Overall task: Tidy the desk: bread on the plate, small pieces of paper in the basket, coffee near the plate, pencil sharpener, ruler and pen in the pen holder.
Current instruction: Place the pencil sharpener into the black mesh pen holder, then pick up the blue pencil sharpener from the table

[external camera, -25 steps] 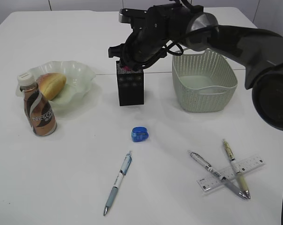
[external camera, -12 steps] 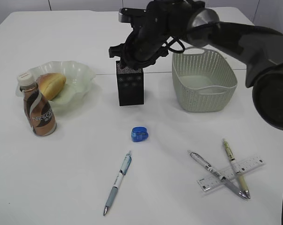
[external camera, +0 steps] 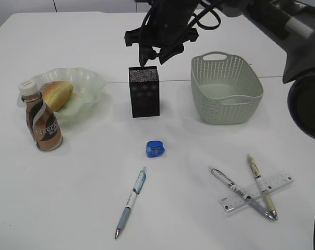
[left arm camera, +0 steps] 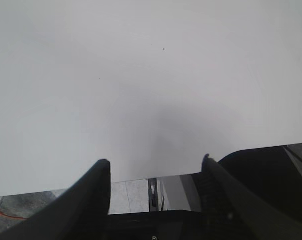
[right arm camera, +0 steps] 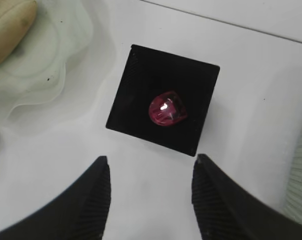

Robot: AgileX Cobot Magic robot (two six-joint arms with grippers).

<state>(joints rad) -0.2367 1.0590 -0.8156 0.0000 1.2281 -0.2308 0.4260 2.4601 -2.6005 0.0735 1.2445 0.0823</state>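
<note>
A red pencil sharpener [right arm camera: 167, 109] lies inside the upright black pen holder [external camera: 144, 91].

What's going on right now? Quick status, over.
Right gripper open, empty, above the pen holder. Red sharpener lies inside it. Left gripper open over bare desk. Blue sharpener, pens, ruler not yet stowed. Nothing blocking.

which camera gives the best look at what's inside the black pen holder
The right wrist view: it looks straight down into the pen holder and shows a small red object at the bottom. The exterior view shows only the holder's outside walls and top edge, nothing inside. The left wrist view shows only bare table.
</note>
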